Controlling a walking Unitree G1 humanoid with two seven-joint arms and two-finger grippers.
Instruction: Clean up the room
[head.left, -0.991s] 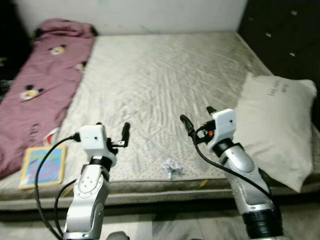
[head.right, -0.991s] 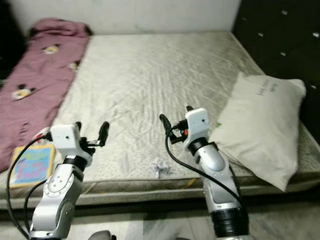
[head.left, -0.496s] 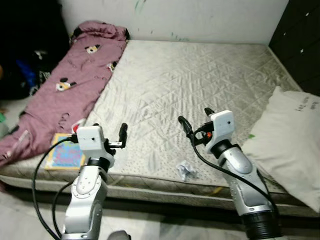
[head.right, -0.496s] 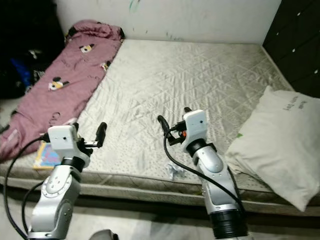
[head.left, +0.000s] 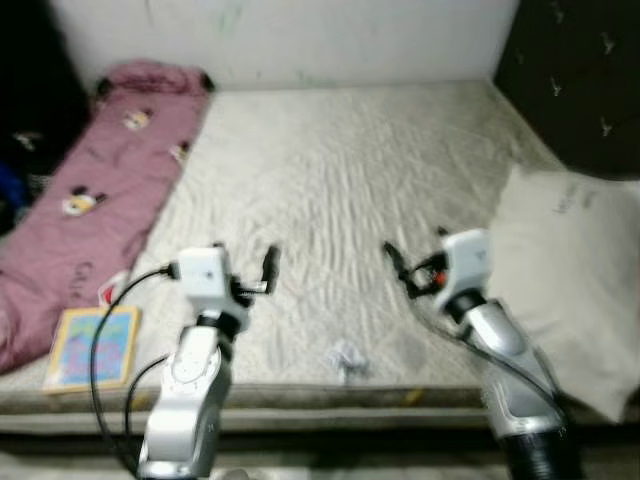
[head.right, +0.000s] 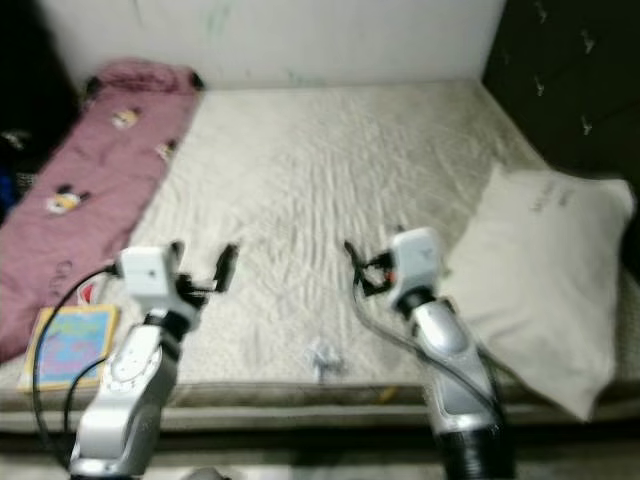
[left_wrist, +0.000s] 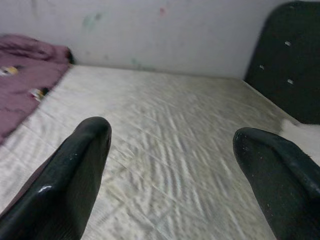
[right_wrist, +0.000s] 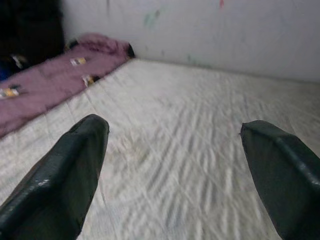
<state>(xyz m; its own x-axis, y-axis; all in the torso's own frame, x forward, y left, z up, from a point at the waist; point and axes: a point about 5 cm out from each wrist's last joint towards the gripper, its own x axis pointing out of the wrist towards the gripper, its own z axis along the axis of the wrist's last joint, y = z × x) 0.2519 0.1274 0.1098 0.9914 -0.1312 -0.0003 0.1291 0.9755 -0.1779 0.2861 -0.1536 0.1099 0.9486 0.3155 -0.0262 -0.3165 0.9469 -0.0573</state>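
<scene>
A crumpled white paper (head.left: 345, 358) lies on the grey quilted mattress (head.left: 340, 170) near its front edge, between my two arms and below them. My left gripper (head.left: 245, 256) is raised over the front of the mattress, open and holding nothing. Level with it, my right gripper (head.left: 415, 245) is also open and holds nothing. A colourful book (head.left: 92, 346) rests at the mattress's front left corner. In both wrist views the black fingers (left_wrist: 75, 170) (right_wrist: 65, 170) stand wide apart over bare mattress.
A purple blanket (head.left: 95, 190) with cartoon prints runs along the left side of the mattress. A large pale pillow (head.left: 570, 285) lies at the right edge beside a dark tufted headboard (head.left: 570, 80). A white wall stands behind the bed.
The whole picture has shifted and is now blurred, so the camera has moved. Both arms are still raised but have shifted and turned a little, and the paper, book and pillow lie where they were.
</scene>
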